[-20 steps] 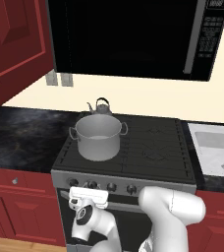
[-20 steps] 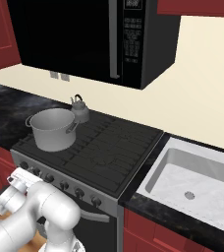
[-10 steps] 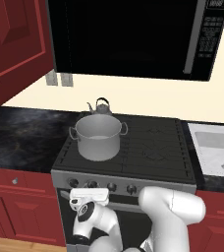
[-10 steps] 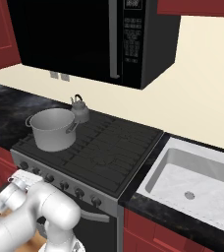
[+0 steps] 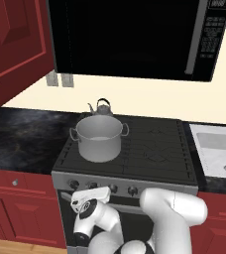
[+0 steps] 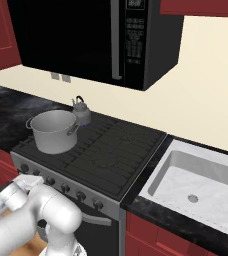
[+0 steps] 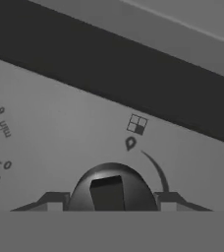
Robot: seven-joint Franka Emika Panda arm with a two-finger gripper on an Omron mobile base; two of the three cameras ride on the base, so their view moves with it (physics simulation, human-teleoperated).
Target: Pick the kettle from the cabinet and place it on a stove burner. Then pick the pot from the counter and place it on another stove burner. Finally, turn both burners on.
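Observation:
The grey kettle point(image 5: 101, 106) point(image 6: 80, 111) stands on the back left burner of the black cooktop point(image 5: 154, 144). Directly in front of it, the wide silver pot point(image 5: 100, 139) point(image 6: 53, 131) rests on the front left burner. Low at the stove's silver knob row, my gripper point(image 5: 92, 192) point(image 7: 111, 199) reaches toward the front panel. In the hand view a round stove knob point(image 7: 110, 189) fills the gap between the fingertips point(image 7: 52, 200), which press against its two sides. The red cabinet door point(image 5: 11, 44) hangs open at the upper left.
A black microwave point(image 5: 135, 34) hangs over the stove. The dark counter point(image 5: 21, 139) runs left of the cooktop and a white sink point(image 6: 196, 180) lies to its right. Red drawers point(image 5: 6, 188) sit beside the oven front.
The hand has shifted and rolled slightly at the knob row. Pot and kettle have stayed where they were.

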